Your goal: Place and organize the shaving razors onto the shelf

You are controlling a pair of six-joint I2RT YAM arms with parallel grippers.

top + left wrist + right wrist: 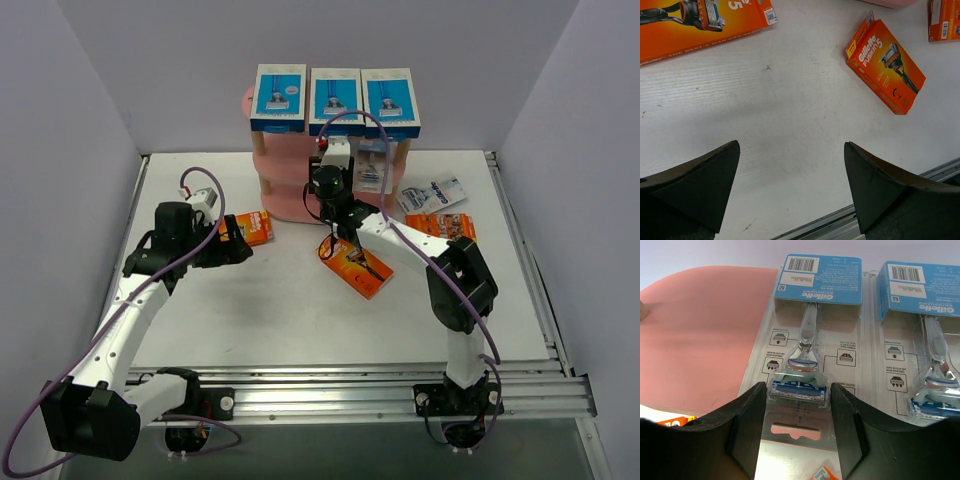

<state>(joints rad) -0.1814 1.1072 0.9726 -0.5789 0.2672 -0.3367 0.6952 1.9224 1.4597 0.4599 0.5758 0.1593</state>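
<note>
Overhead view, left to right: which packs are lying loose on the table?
Left orange pack, by the left gripper → centre orange pack → right orange pack. The clear blister pack lies just beyond that last one, spanning the same stretch across, so it is left out of the order.

Bright, even light from above; shadows on the white table [300, 320] are faint and soft. Top view slightly grainy. Right wrist view sharp, with slight sheen on the blister pack [800, 355] toward 12 o'clock.

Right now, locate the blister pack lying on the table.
Top view, right side: the blister pack lies flat on the table just right of the pink shelf, with an orange pack on its near side.
</note>
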